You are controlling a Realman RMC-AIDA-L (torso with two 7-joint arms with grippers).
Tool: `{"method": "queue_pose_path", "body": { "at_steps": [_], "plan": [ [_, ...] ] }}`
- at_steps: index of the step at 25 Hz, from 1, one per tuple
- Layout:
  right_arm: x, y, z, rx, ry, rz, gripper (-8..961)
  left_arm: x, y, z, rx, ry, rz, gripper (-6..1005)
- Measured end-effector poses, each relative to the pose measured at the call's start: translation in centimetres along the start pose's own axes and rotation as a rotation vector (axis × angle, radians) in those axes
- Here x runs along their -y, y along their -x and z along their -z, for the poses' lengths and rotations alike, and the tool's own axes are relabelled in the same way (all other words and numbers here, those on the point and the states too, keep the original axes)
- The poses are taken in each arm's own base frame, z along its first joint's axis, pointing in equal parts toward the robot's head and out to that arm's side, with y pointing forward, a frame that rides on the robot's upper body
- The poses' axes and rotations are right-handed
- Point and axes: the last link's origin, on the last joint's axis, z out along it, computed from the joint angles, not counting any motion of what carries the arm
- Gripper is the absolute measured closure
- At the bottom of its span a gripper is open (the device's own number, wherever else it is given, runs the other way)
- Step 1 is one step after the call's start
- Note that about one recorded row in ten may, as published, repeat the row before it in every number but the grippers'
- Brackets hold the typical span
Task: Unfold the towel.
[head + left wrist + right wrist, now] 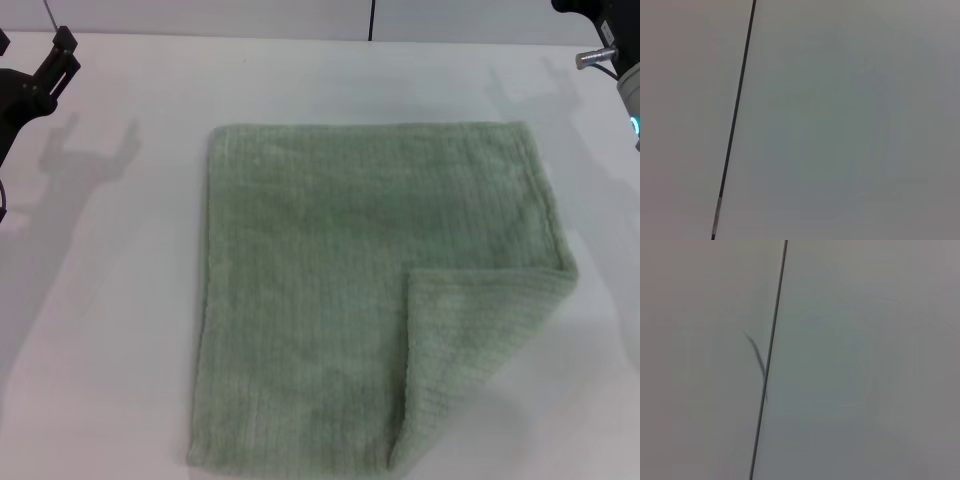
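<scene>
The pale sage-green towel [370, 290] lies flat on the white table [110, 300] in the head view. Its near right corner [480, 340] is folded over onto the cloth as a triangular flap. My left gripper [32, 45] hangs open and empty above the table's far left, well clear of the towel. My right gripper [612, 45] shows only partly at the far right, above and beyond the towel's far right corner. Neither wrist view shows the towel or any fingers.
Both wrist views show only a pale surface with a thin dark seam [735, 120] [769, 360]. A dark seam [371, 20] also runs at the table's far edge. Bare white table surrounds the towel on the left, right and far sides.
</scene>
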Motion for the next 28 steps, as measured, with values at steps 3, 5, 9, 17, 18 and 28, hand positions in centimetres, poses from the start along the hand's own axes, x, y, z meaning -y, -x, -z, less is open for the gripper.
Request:
{"method": "queue_pose_path", "body": {
  "at_steps": [3,5,9,17,18,28],
  "plan": [
    [0.0,0.0,0.0,0.0,0.001,0.0,180,0.0,0.0,0.0,0.0,0.0,0.0,139],
    [-0.1,0.0,0.0,-0.001,0.002,0.0,180,0.0,0.0,0.0,0.0,0.001,0.001,140],
    [-0.1,0.0,0.1,-0.001,0.002,0.0,180,0.0,0.0,0.0,0.0,0.0,0.001,143],
    [-0.1,0.0,0.1,-0.001,0.002,-0.002,180,-0.3,0.2,0.1,0.009,0.016,0.016,148],
    [-0.1,0.0,0.1,-0.001,0.002,-0.002,180,-0.5,0.3,0.2,0.015,0.028,0.026,149],
    [-0.2,0.0,0.2,0.0,0.0,-0.006,181,-2.0,1.1,0.2,0.062,0.103,0.029,265]
  ]
}}
